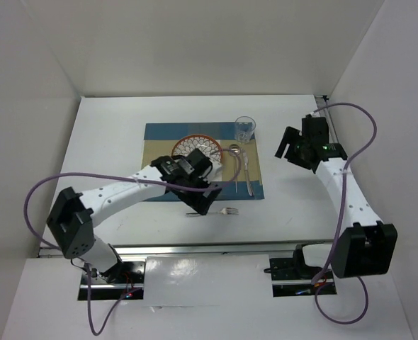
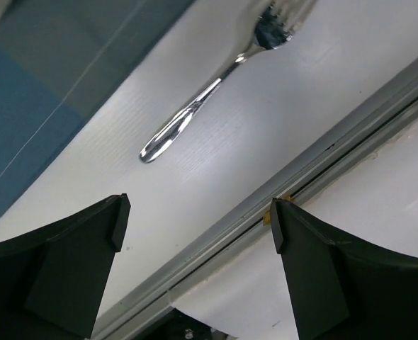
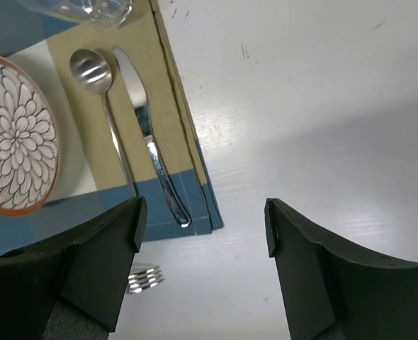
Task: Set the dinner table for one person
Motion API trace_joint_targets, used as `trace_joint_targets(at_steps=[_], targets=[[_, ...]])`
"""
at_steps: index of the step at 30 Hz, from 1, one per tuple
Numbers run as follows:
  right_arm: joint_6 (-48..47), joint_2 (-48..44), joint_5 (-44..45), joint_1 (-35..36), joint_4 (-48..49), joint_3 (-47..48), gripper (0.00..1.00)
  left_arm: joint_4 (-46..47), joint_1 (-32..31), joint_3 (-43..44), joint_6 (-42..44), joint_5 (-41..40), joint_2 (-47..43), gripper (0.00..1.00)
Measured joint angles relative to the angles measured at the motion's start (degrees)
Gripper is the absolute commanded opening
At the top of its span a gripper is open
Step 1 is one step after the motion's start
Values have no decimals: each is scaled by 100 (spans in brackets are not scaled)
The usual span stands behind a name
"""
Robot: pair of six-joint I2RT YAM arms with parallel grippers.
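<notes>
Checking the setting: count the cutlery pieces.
3: spoon and knife lie side by side on the placemat, right of the plate; the fork lies on the table just off it. The left arm may hide more.

Table point(image 1: 110, 127), contents:
- Placemat point(image 1: 159, 132): lies flat on the table, near the middle.
- Plate point(image 1: 195, 144): on the placemat, about central.
- Glass point(image 1: 244, 129): upright at the placemat's far right corner, behind the cutlery.
- Spoon point(image 1: 235, 159): on the placemat, just right of the plate.
- Knife point(image 1: 248, 173): on the placemat, right of the spoon, alongside it.
- Fork point(image 1: 225, 211): off the placemat, on the table between the placemat's near edge and the rail point(image 1: 216, 248).
</notes>
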Motion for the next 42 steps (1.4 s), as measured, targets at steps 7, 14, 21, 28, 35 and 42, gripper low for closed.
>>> trace_joint_targets(at_steps=[7, 14, 21, 28, 35, 42], targets=[[26, -459, -223, -144, -393, -98, 79, 404, -400, 398, 619, 28, 1375, 91], [11, -459, -249, -348, -566, -98, 79, 619, -490, 551, 986, 129, 1882, 79], [-4, -459, -354, -391, -568, -98, 79, 870, -619, 577, 1106, 133, 2389, 78], [-4, -457, -385, -391, -566, -129, 79, 914, -619, 796, 1222, 61, 2586, 57], [-63, -457, -343, -468, -570, -129, 79, 970, -610, 841, 1327, 269, 2625, 0], [-68, -457, -345, -518, -570, -129, 79, 619, -866, 944, 1340, 404, 2618, 0]])
